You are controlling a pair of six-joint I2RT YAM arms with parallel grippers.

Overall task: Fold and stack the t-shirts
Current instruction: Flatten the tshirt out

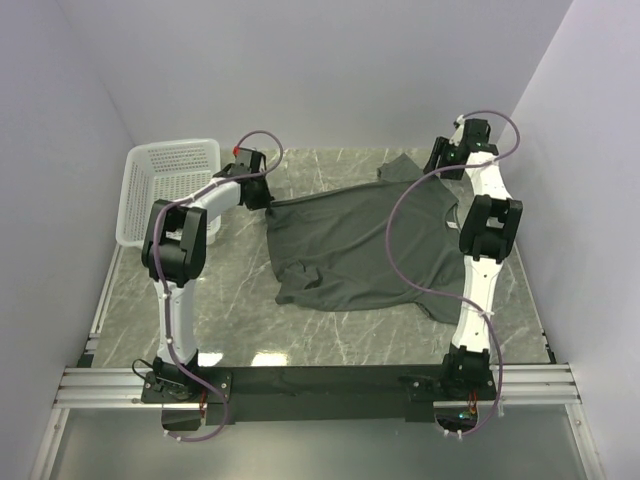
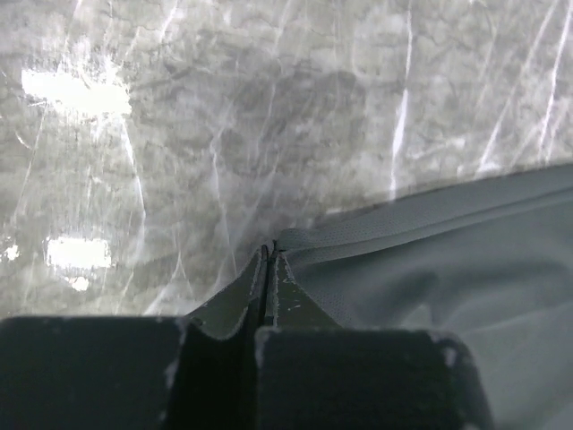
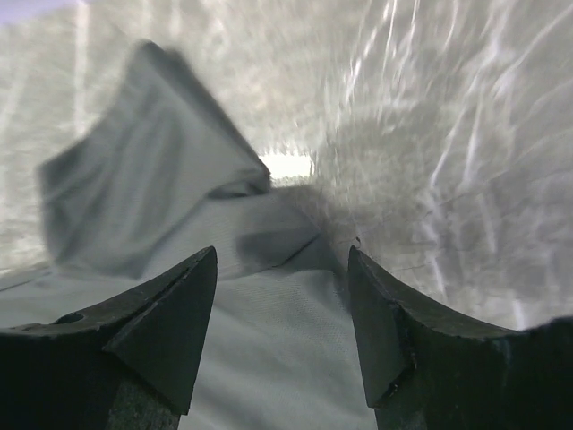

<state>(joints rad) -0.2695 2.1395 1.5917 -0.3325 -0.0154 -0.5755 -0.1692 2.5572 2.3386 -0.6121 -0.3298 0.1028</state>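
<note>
Left wrist, left pincer (image 2: 271, 257) pinching t-shirt (image 2: 466, 269), right pincer (image 3: 282, 258) agape

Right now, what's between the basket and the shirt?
The left hand, shut on the shirt by its edge, with its arm; otherwise bare table beside the basket. Top view shows it.

L gripper (image 2: 269, 260) tight, R gripper (image 3: 282, 262) wide

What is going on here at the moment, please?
Two robot arms are working on a dark grey t-shirt, lying spread and not yet folded on the marble table. The left gripper is shut on the shirt's edge at its far-left corner; the right gripper hangs open over the fabric near the far-right end, gripping nothing. A white basket stands at the far left.
</note>
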